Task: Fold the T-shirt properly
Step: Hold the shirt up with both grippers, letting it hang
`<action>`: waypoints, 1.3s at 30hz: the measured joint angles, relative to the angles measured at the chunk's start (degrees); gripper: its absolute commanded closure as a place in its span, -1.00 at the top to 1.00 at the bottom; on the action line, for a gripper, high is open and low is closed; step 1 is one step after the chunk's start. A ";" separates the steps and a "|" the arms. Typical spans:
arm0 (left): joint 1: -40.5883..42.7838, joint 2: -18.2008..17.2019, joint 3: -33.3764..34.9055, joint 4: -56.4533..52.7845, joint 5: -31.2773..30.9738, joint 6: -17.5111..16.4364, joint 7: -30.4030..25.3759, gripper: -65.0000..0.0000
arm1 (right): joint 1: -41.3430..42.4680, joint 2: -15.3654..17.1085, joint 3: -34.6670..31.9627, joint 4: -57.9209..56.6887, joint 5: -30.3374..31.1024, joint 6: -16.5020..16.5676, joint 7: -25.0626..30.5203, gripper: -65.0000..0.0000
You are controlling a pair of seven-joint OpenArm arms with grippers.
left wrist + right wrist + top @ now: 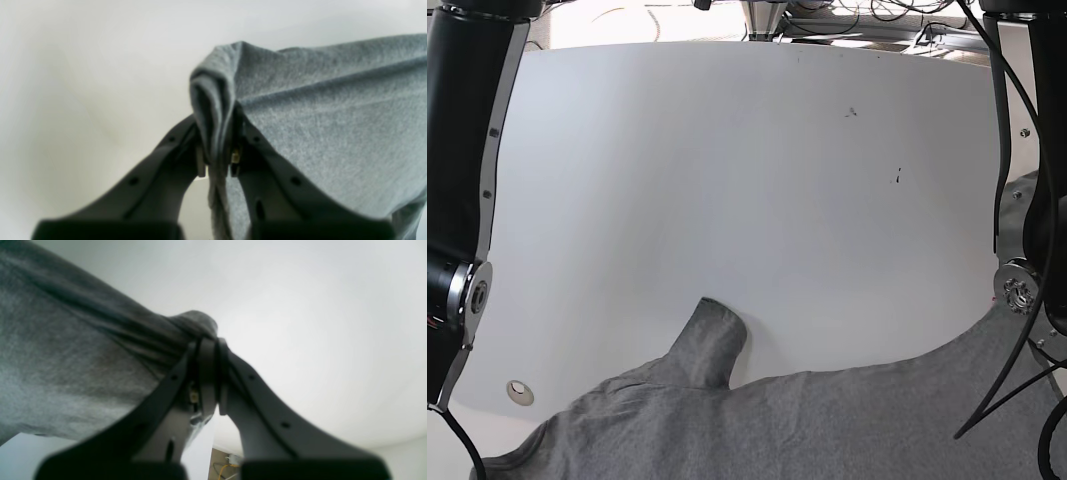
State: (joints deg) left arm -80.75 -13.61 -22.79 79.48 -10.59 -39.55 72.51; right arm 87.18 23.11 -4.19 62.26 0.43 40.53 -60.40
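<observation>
The T-shirt (pixel 827 420) was a plain grey knit, soft and thin, with a fine heathered grain that showed clearly in both wrist views. In the base view it stretched across the near edge of the tabletop (pixel 747 180), its upper border sagging in a shallow curve between the two sides of the frame, and one short sleeve (pixel 712 340) lay forward on the white surface as a rounded, flattened tube. The rest of the cloth filled the bottom of that view in broad, gentle wrinkles.

The left tool (pixel 217 156) was clamped on a bunched edge of the fabric: a narrow vertical fold stood pinched between its two dark, matte plastic fingers (pixel 160 160), while the cloth fanned away to the side in a taut, sloping sheet. The right tool (pixel 208 380) was likewise shut on the T-shirt, with a gathered rope of pleats running into its tips and a small rounded nub of cloth poking past them (the pleats looked darker where they folded deepest).

The tabletop was smooth, matte white with a few small dark specks (pixel 851 112) and a round hole (pixel 519 391) near one corner. Black arm links (pixel 462 150) flanked it on both sides, and cables (pixel 1007 330) hung beside the far one.
</observation>
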 measured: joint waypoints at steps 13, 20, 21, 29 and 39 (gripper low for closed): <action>0.61 -0.61 -0.13 1.05 -0.28 -0.17 -0.13 -1.00 | 0.00 -0.07 -0.07 0.04 0.07 0.02 -0.02 -1.00; 1.14 -0.57 -0.09 1.27 -0.33 -0.24 0.31 -1.00 | 0.00 0.13 0.00 0.07 0.13 0.02 -0.11 -1.00; 1.70 -0.57 -0.09 1.77 -0.70 -0.20 0.52 -1.00 | -0.02 0.28 0.09 0.37 0.57 0.02 -0.35 -1.00; 12.41 -0.55 -0.20 9.38 -7.89 -0.22 5.84 -1.00 | -11.06 2.49 6.40 14.53 1.33 0.02 -6.80 -1.00; 30.91 -0.46 -0.26 24.83 -11.93 0.02 7.74 -1.00 | -36.11 2.62 13.49 36.44 1.29 -0.13 -14.29 -1.00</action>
State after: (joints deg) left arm -49.84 -14.06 -23.05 104.31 -22.52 -39.53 80.25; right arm 51.07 25.74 9.30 98.70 1.72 40.40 -74.70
